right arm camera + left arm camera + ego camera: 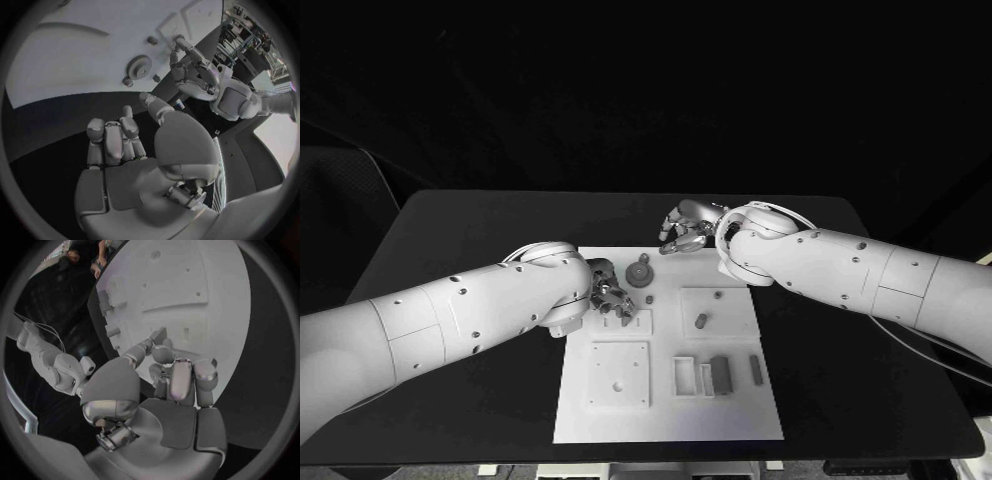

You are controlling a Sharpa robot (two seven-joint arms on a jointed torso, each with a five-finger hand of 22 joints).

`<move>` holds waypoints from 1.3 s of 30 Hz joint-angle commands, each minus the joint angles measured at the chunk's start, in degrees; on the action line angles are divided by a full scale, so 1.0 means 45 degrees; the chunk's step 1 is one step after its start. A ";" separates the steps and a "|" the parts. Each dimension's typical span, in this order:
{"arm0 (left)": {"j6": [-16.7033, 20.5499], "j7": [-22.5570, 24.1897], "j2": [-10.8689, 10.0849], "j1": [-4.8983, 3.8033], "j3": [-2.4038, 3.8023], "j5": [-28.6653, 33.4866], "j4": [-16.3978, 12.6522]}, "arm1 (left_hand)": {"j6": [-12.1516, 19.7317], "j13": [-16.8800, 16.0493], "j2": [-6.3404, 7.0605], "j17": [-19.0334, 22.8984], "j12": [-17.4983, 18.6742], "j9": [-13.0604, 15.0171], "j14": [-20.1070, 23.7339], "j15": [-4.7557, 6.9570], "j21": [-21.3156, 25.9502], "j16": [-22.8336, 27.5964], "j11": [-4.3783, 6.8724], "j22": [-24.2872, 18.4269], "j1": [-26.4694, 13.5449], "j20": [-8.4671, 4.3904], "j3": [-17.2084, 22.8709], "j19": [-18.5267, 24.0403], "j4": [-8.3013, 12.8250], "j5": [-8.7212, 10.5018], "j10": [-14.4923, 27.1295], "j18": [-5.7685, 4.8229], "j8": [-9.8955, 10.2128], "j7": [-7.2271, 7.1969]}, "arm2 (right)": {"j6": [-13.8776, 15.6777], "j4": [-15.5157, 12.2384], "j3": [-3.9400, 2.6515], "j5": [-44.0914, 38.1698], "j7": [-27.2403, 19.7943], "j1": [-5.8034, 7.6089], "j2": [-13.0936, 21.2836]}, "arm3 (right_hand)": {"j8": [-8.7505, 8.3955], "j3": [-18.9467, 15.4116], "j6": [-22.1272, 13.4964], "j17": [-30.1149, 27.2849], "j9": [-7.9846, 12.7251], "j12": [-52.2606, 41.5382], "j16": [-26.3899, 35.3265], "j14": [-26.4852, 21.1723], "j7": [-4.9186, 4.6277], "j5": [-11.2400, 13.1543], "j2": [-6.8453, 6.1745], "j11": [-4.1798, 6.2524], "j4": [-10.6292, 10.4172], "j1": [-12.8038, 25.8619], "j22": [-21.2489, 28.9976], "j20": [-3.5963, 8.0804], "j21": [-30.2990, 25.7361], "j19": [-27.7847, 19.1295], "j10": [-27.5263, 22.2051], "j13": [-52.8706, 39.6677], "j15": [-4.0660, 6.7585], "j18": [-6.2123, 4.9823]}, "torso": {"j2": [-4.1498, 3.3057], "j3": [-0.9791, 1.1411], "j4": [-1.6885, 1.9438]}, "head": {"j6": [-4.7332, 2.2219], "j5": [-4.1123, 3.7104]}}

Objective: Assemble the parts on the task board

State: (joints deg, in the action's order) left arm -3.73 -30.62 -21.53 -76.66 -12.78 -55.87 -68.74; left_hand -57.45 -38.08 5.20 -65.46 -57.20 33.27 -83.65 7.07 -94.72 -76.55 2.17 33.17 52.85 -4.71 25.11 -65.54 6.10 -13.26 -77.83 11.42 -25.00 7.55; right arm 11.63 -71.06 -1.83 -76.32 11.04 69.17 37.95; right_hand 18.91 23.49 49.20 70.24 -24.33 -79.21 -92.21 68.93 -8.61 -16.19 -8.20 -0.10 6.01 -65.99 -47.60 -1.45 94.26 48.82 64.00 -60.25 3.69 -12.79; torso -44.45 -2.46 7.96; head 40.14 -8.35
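Black tabletop (473,230) carries the white task board (733,420). Left hand (607,292) has fingers curled over its upper-left slots; they apparently hold a small grey block. Right hand (687,228) hovers empty, fingers half-curled, beyond the gear (640,272). Crowded hands may collide there.

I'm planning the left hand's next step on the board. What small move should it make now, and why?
Probably lower the left hand slightly toward the task board: its fingers hang curled over the board's slotted block, apparently holding a small grey block. The gear lies beside them, and the right hand sits off the board's far edge.
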 commanded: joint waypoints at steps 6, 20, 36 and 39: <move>-0.0301 0.0131 0.0114 0.0026 -0.0023 -0.0356 0.0027 | -0.0240 0.0032 -0.0036 -0.0004 -0.0074 -0.0008 -0.0095 0.0022 -0.1311 -0.0068 0.0007 0.0024 0.0144 0.0018 0.0036 -0.0080 0.0096 -0.0056 -0.0135 0.0796 0.0033 0.0069 | -0.0180 -0.0009 -0.0005 -0.0110 -0.0011 -0.0002 -0.0014 | 0.0025 0.0042 0.0108 -0.0001 0.0014 0.0002 -0.0079 0.0027 -0.0174 -0.0066 0.0040 0.0033 -0.0056 0.0068 0.0021 -0.0003 0.0009 -0.0073 0.0026 0.0017 0.0082 -0.0181 | -0.0004 -0.0014 0.0000 | 0.0010 -0.0009; -0.0235 0.0195 0.0110 0.0061 -0.0045 -0.0084 0.0071 | -0.0708 0.0203 -0.0359 0.0079 -0.0143 -0.0180 -0.0142 0.0038 -0.1400 -0.0348 0.0060 0.0091 0.1634 -0.0027 0.0670 -0.0171 0.0274 -0.0161 -0.0298 0.0796 0.0317 0.0028 | -0.0182 0.0006 -0.0005 -0.0109 -0.0013 -0.0002 -0.0019 | 0.0024 0.0041 0.0107 0.0008 0.0015 0.0000 -0.0086 0.0040 -0.0174 -0.0068 0.0040 0.0032 -0.0065 0.0085 0.0021 -0.0004 0.0012 -0.0071 0.0028 0.0018 0.0082 -0.0180 | 0.0002 -0.0014 0.0001 | 0.0048 -0.0022; -0.0344 0.0232 0.0114 0.0063 -0.0042 0.0647 0.0078 | -0.0898 0.0322 -0.0630 0.0158 -0.0163 -0.0284 -0.0130 0.0039 -0.1408 -0.0480 0.0070 0.0118 0.2646 -0.0026 0.1291 -0.0164 0.0351 -0.0169 -0.0362 0.0796 0.0512 0.0020 | -0.0188 0.0024 -0.0005 -0.0109 -0.0017 -0.0002 -0.0027 | 0.0023 0.0040 0.0106 0.0027 0.0017 -0.0004 -0.0098 0.0064 -0.0174 -0.0071 0.0041 0.0032 -0.0080 0.0111 0.0021 -0.0005 0.0016 -0.0068 0.0033 0.0020 0.0081 -0.0179 | 0.0000 -0.0007 0.0002 | 0.0047 -0.0011; -0.0441 0.0201 0.0126 0.0063 -0.0042 0.0647 0.0078 | -0.0897 0.0324 -0.0611 0.0158 -0.0164 -0.0287 -0.0130 0.0040 -0.1409 -0.0484 0.0070 0.0120 0.2665 -0.0026 0.1296 -0.0163 0.0357 -0.0164 -0.0363 0.0796 0.0518 0.0022 | -0.0194 0.0022 -0.0005 -0.0109 -0.0019 -0.0002 -0.0028 | 0.0023 0.0039 0.0106 0.0002 0.0017 -0.0005 -0.0089 0.0040 -0.0174 -0.0071 0.0040 0.0032 -0.0085 0.0119 0.0022 -0.0005 0.0017 -0.0067 0.0034 0.0020 0.0081 -0.0178 | 0.0002 -0.0003 0.0006 | 0.0049 -0.0011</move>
State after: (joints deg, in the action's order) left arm -4.08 -30.16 -21.29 -76.72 -12.78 -54.48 -68.02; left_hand -60.28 -36.68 3.76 -64.82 -57.68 32.06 -83.98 6.95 -94.72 -78.50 2.15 33.63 62.74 -4.80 29.30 -66.06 6.39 -13.81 -79.23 9.33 -23.07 6.97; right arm 11.47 -70.91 -1.83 -76.32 11.09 69.17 37.87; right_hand 18.90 23.65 49.35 70.33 -24.33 -79.21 -92.41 69.18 -8.47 -16.19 -8.20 -0.11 5.85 -66.00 -47.60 -1.45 94.27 48.82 63.99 -60.26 3.80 -12.70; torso -44.44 -2.48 7.97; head 40.35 -8.40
